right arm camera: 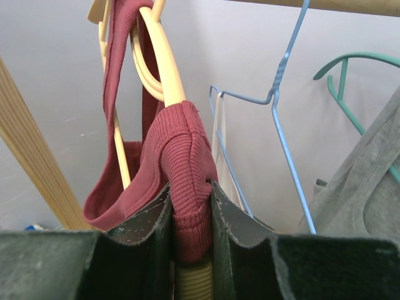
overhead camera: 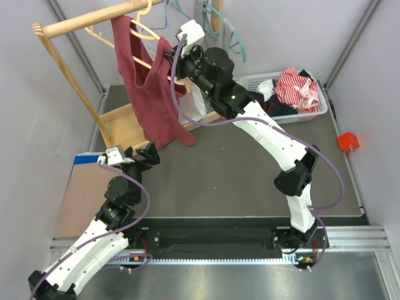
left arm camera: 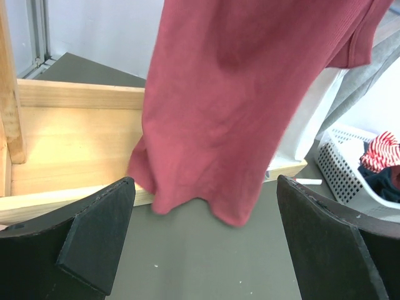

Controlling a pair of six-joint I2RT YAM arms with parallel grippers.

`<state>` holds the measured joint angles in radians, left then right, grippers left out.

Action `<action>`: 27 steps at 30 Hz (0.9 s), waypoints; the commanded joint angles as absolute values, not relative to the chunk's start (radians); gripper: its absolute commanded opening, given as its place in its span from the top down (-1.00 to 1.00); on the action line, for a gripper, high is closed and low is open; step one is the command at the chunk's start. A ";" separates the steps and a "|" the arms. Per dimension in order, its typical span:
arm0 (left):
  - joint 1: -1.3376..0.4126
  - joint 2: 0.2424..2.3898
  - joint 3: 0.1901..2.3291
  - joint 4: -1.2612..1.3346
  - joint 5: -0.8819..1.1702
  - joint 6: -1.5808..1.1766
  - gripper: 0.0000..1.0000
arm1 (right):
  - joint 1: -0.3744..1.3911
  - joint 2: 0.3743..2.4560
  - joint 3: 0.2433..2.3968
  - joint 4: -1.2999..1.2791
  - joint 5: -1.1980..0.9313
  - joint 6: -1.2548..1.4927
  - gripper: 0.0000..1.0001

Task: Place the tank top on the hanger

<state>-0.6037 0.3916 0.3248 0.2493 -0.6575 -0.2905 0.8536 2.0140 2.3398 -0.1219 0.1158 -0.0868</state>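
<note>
The maroon tank top [overhead camera: 150, 87] hangs from the tan wooden hanger [overhead camera: 142, 30] on the rack rail, one strap over the far hanger arm. My right gripper [overhead camera: 177, 60] is raised at the near hanger arm. In the right wrist view it [right arm camera: 190, 215] is shut on the other strap [right arm camera: 184, 156], which is pulled over the end of the hanger arm [right arm camera: 164, 69]. My left gripper [overhead camera: 147, 156] is open and empty, held above the table. In the left wrist view it [left arm camera: 206, 240] faces the hem of the tank top [left arm camera: 237, 106], a little short of it.
A wooden rack with a rail [overhead camera: 94, 17] and base board [left arm camera: 69, 144] stands at the back left. A blue wire hanger [right arm camera: 284, 112], a teal hanger [right arm camera: 350, 62] and a grey top [right arm camera: 362, 187] hang beside it. A white basket [overhead camera: 315, 111] of clothes and a red block [overhead camera: 348, 141] are at the right.
</note>
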 commanded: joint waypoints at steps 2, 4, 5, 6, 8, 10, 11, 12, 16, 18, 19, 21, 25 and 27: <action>-0.604 0.408 0.321 0.272 -0.669 -0.296 -0.98 | 0.828 2.055 2.483 0.063 0.092 -0.068 1.00; -0.604 0.405 0.321 0.270 -0.670 -0.296 -0.98 | 0.825 2.069 2.497 0.067 0.084 -0.066 1.00; -0.604 0.406 0.321 0.270 -0.670 -0.296 -0.98 | 0.824 2.077 2.497 0.069 0.086 -0.066 1.00; -0.604 0.405 0.321 0.270 -0.670 -0.296 -0.98 | 0.824 2.080 2.497 0.069 0.087 -0.066 1.00; -0.606 0.403 0.321 0.270 -0.670 -0.296 -0.98 | 0.824 2.091 2.497 0.060 0.091 -0.064 1.00; -0.606 0.403 0.321 0.270 -0.669 -0.298 -0.98 | 0.822 2.095 2.497 0.051 0.097 -0.064 1.00; -0.604 0.405 0.319 0.271 -0.667 -0.298 -0.98 | 0.821 2.101 2.497 0.042 0.100 -0.064 1.00; -0.606 0.406 0.319 0.272 -0.667 -0.299 -0.98 | 0.822 2.105 2.497 0.035 0.107 -0.069 1.00; -0.604 0.408 0.319 0.273 -0.666 -0.299 -0.98 | 0.824 2.109 2.482 0.003 0.132 -0.077 1.00; -0.606 0.408 0.319 0.273 -0.664 -0.299 -0.98 | 0.825 2.106 2.467 0.003 0.140 -0.077 1.00; -0.606 0.408 0.319 0.273 -0.664 -0.299 -0.98 | 0.822 2.106 2.462 0.002 0.146 -0.077 1.00; -0.604 0.410 0.319 0.273 -0.663 -0.299 -0.98 | 0.824 2.106 2.457 -0.032 0.152 -0.078 1.00; -0.604 0.413 0.319 0.273 -0.663 -0.299 -0.98 | 0.827 2.082 2.392 -0.035 0.163 -0.080 1.00; -0.604 0.414 0.318 0.275 -0.661 -0.299 -0.98 | 0.825 2.066 2.376 -0.034 0.167 -0.080 1.00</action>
